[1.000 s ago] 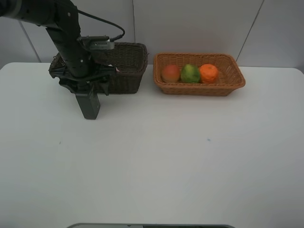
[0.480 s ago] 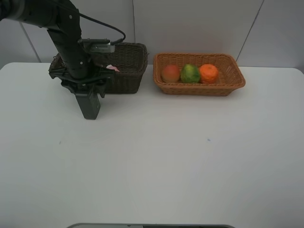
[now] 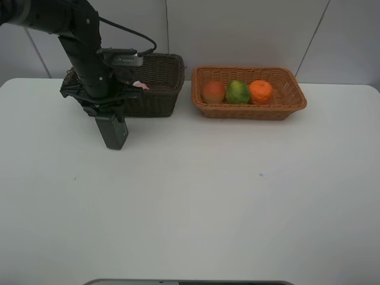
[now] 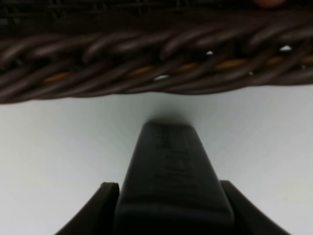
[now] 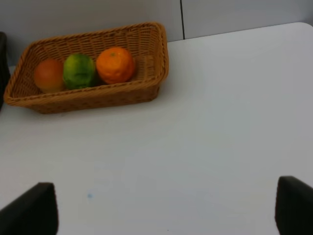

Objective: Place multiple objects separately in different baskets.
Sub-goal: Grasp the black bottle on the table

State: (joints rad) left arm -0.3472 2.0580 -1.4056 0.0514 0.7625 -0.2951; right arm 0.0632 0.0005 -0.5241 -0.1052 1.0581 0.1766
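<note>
a pale wall backs a white surface point(image 3: 196, 196) that is bare across the lower and middle frame. my left pincer point(image 3: 111, 122) sits at the upper left of the high view, clamped on a dark green rectangular bottle point(image 3: 112, 131) that hangs upright, long axis vertical, its base close to or on the surface; i cannot tell which. the dark brown basket point(image 3: 155, 89) lies just behind and to the right of it, and in the left wrist view its braided rim point(image 4: 156, 58) runs straight across beyond the bottle's end. so the move, as i judge it, is a lift and a short carry up and over that near rim; the rim is the edge to clear. something pink point(image 3: 141, 85) shows inside the basket near my arm, too small to name. the light tan basket point(image 3: 297, 98) at the upper right holds the red-orange round fruit point(image 3: 213, 91), the green oval fruit point(image 3: 237, 91) and the orange point(image 3: 260, 91) in a row. my right pincer point(image 5: 166, 210) is spread wide and empty, well away from the bottle, so the left arm is the nearer one.
</note>
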